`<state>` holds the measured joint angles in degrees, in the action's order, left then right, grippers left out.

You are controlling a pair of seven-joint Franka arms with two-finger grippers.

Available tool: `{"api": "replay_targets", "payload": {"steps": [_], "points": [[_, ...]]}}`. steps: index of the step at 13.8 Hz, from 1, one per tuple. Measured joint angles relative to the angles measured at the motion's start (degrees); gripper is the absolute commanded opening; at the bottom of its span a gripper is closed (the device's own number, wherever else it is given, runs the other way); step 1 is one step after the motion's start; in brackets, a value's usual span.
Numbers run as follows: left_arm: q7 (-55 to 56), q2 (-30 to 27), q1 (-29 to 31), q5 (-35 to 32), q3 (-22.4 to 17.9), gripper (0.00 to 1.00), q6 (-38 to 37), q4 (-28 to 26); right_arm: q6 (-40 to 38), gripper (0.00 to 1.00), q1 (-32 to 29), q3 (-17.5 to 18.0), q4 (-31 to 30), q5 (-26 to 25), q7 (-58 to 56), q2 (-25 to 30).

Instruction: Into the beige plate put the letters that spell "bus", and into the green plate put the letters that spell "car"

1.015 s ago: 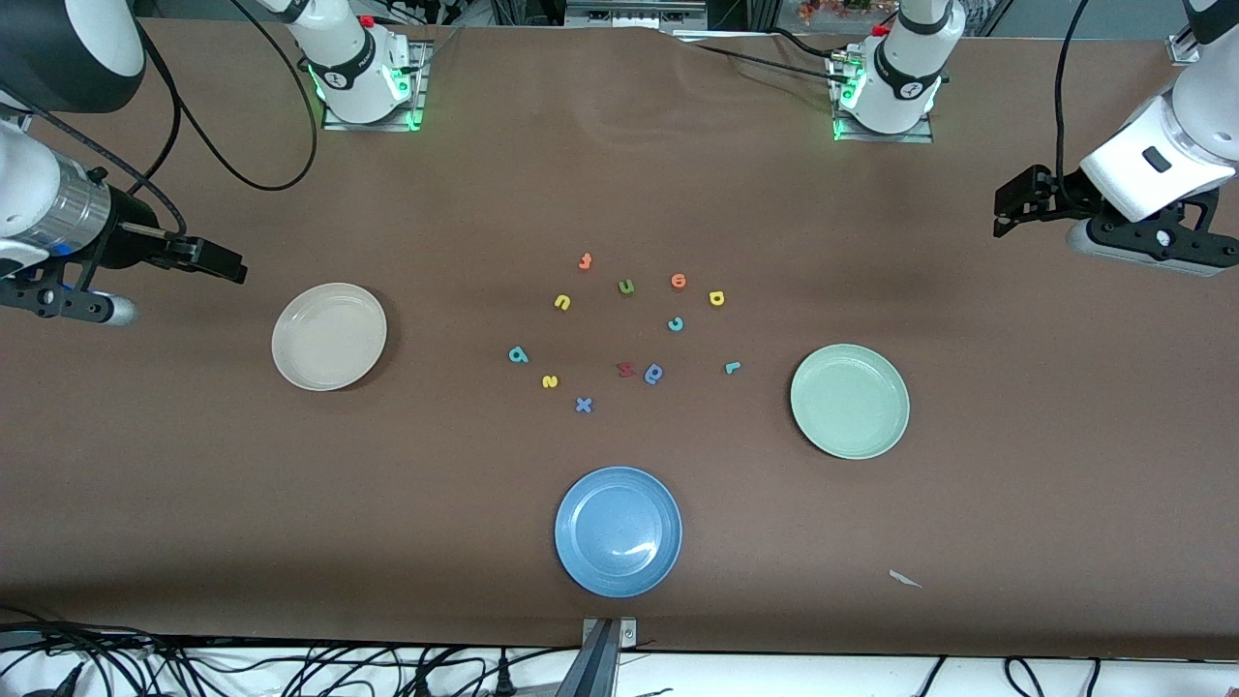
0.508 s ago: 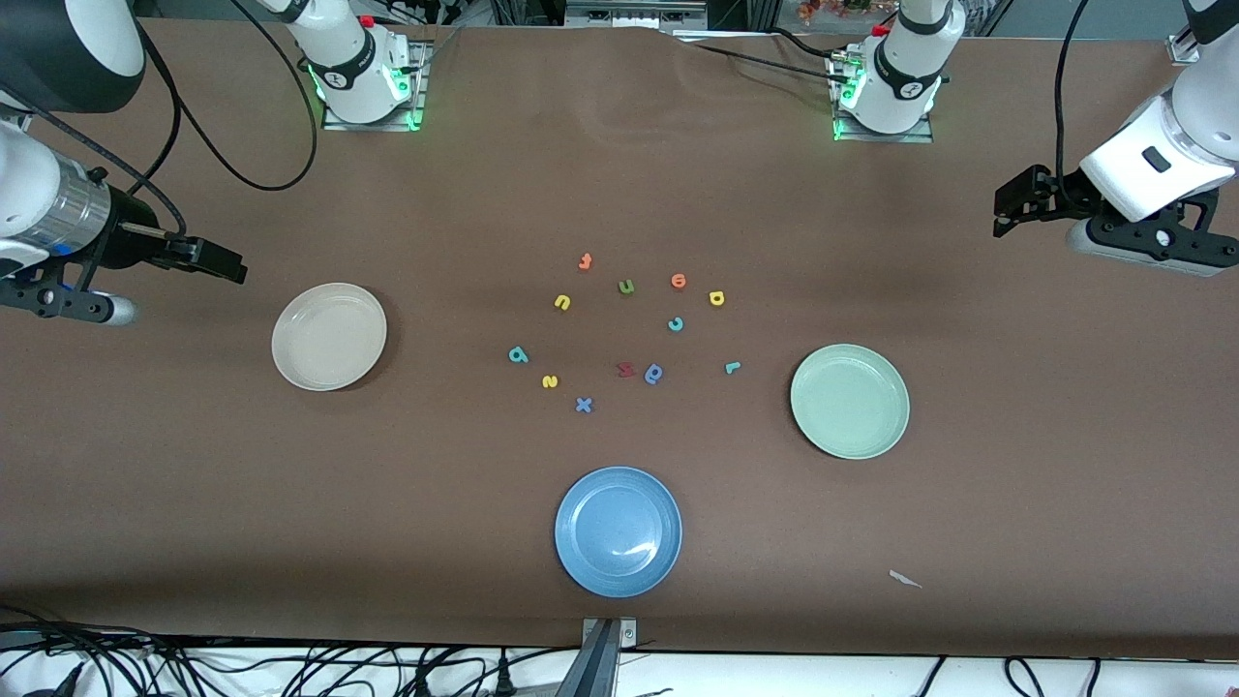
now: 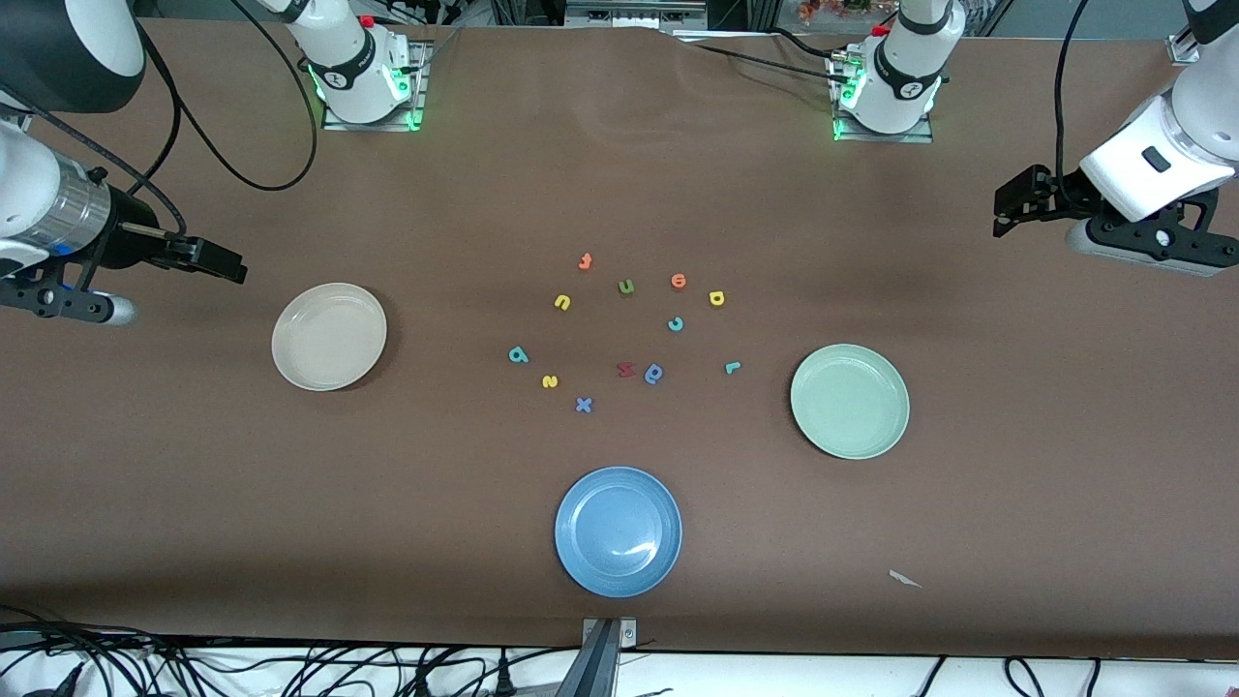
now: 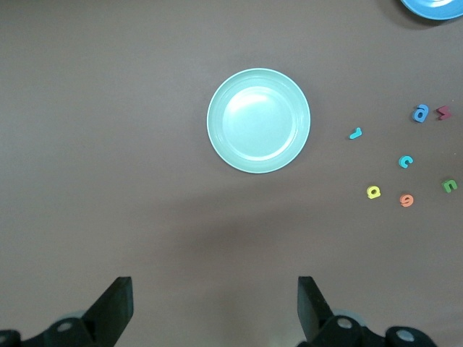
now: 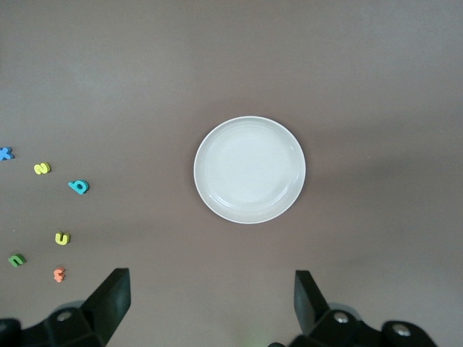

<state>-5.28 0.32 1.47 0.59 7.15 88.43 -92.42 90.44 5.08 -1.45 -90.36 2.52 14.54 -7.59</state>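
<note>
Sorting not begun: beige plate [image 3: 329,336] and green plate [image 3: 850,401] empty. Left pincer [image 4: 214,307] and right pincer [image 5: 211,302] spread, waiting above worktop ends. Next: reach a letter, likely the teal b [image 3: 518,355].

The only readable characters are the loose foam letters lying on the brown table cover [image 3: 290,503] between the plates: an orange f [image 3: 585,260], a yellow u [image 3: 562,302], a green u [image 3: 626,286], an orange s [image 3: 679,281], a yellow o [image 3: 716,298], a teal c [image 3: 676,324], a teal r [image 3: 733,367], a teal b [image 3: 518,355], a yellow m [image 3: 550,381] and a blue x [image 3: 584,405]. The dark red letter [image 3: 625,369] and the blue rounded letter [image 3: 654,374] beside it cannot be read with certainty.
</note>
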Motion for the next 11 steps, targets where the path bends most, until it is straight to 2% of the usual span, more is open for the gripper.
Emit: {"api": "replay_targets", "payload": {"steps": [3,6,9,11], "points": [[-0.31,0.02,-0.11,0.00,0.57,1.00,-0.16,0.00,0.00,1.00,0.00,0.00,0.00,0.00,0.00,-0.01],[-0.38,0.71,-0.25,0.00,4.35,1.00,-0.66,-0.11,-0.04,1.00,0.04,-0.02,0.00,0.00,0.00,-0.06],[-0.38,4.43,-0.58,0.00,8.54,1.00,0.40,-0.28,0.09,1.00,0.88,0.02,-0.04,0.08,0.26,-0.35],[-0.36,8.29,-0.88,0.00,10.54,1.00,5.93,-0.47,0.87,1.00,2.33,0.06,-0.35,0.24,2.40,-0.88]]}}
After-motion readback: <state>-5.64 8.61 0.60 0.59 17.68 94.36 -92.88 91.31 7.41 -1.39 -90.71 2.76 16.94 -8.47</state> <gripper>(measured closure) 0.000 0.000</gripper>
